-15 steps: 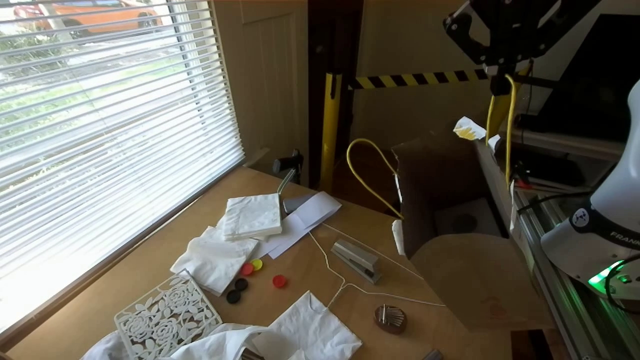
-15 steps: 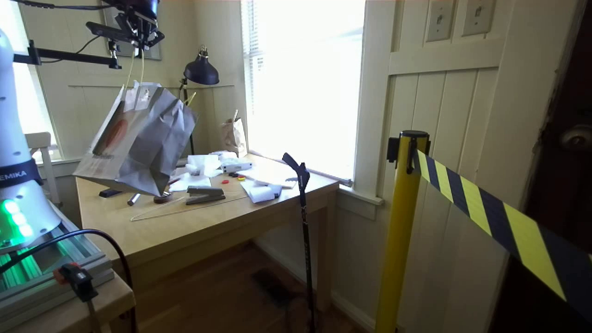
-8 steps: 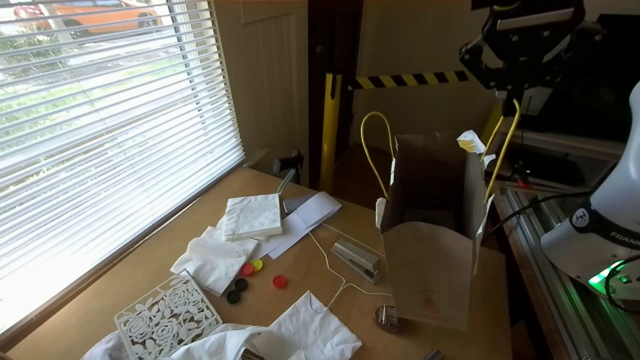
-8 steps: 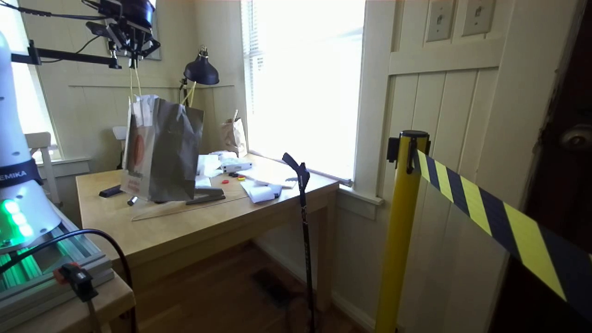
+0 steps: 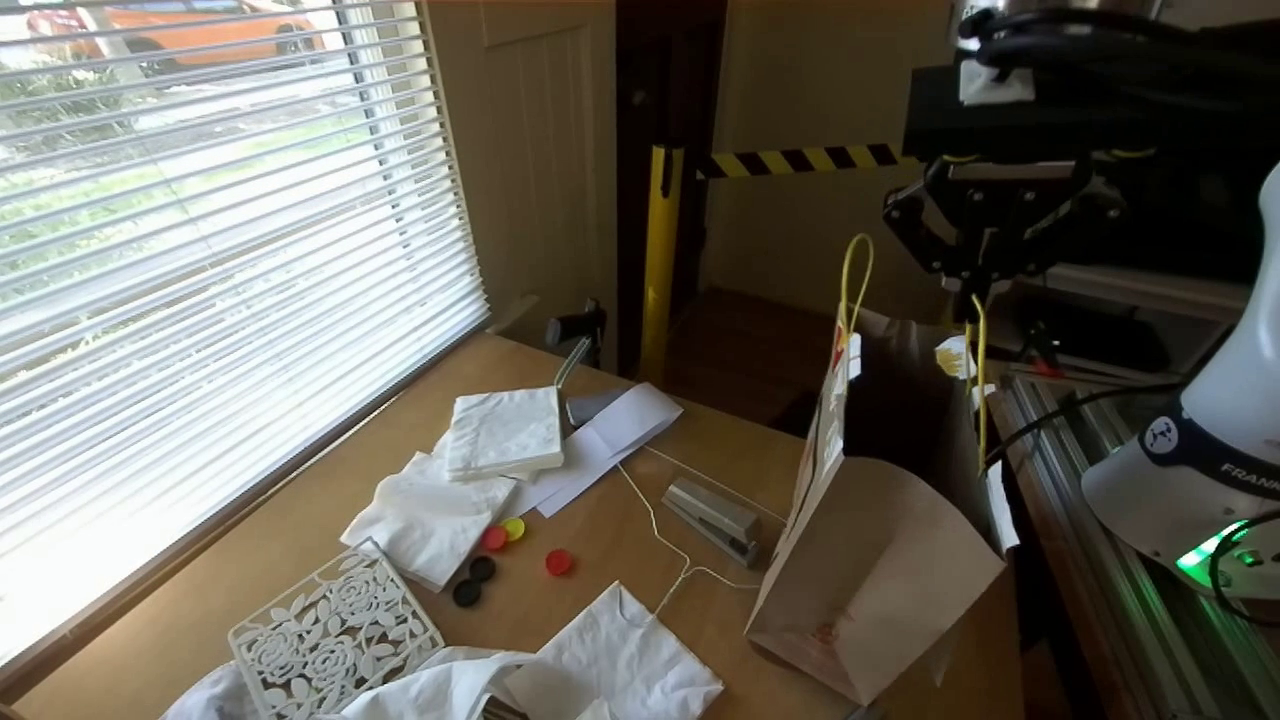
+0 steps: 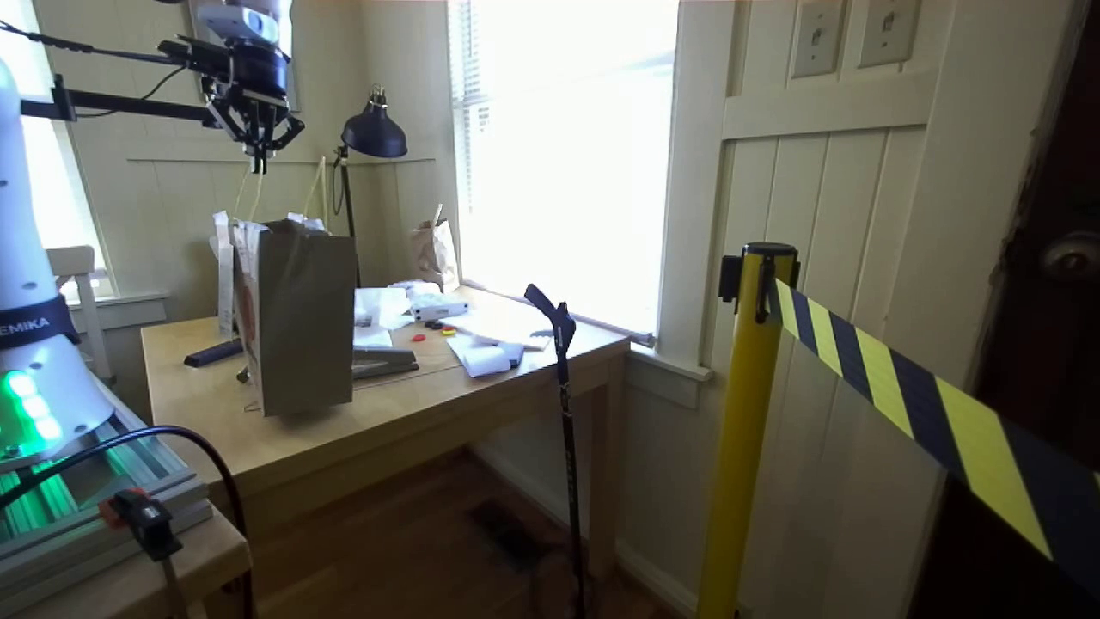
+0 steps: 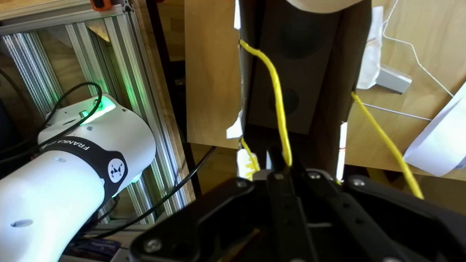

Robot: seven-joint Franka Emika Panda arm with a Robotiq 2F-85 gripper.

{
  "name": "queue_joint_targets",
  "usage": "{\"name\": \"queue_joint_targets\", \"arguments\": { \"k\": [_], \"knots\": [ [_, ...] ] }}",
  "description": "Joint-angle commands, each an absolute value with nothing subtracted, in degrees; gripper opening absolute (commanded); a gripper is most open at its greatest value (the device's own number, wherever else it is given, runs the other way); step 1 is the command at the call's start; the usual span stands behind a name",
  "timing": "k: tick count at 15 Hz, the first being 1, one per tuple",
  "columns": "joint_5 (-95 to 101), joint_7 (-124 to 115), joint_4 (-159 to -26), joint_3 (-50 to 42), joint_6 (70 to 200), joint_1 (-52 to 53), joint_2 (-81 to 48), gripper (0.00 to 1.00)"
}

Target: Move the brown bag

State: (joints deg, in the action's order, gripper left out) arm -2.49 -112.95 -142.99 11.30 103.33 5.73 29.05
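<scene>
The brown bag (image 5: 880, 570) is tall kraft paper with yellow looped handles. It stands roughly upright with its mouth up over the near side of the wooden table, also in an exterior view (image 6: 305, 327). Its base touches the tabletop. My gripper (image 5: 968, 300) is above the bag's mouth, shut on one handle loop; the loop runs into the fingertips in the wrist view (image 7: 291, 162). The other handle stands free. In the wrist view I look down into the dark inside of the bag (image 7: 291, 80). Its logo is mostly turned away.
On the table (image 6: 378, 408) lie a grey stapler (image 5: 712, 520) beside the bag, a white cord, white papers (image 5: 505, 430), several coloured discs and a white lattice panel (image 5: 335, 635). The robot base (image 5: 1180, 470) stands beside the table. A yellow post (image 6: 746, 430) stands beyond it.
The gripper and bag have come down. The bag hung tilted above the table, then swung straighter; now it is lower, turned, and nearer the table edge. The grip on the handle is kept.
</scene>
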Motion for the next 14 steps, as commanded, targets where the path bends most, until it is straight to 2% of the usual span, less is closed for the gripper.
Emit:
{"name": "queue_joint_targets", "arguments": {
  "k": [1,10,11,14],
  "knots": [
    [-4.85,-112.0,-145.01,11.73,104.66,5.58,29.98,0.35],
    [-5.04,-113.05,-129.14,11.62,75.76,4.69,32.13,0.96],
    [-4.02,-111.47,-127.07,11.22,73.36,4.49,32.97,0.99],
    [0.04,-105.09,-121.66,9.95,69.15,3.79,34.86,1.0]
  ]
}}
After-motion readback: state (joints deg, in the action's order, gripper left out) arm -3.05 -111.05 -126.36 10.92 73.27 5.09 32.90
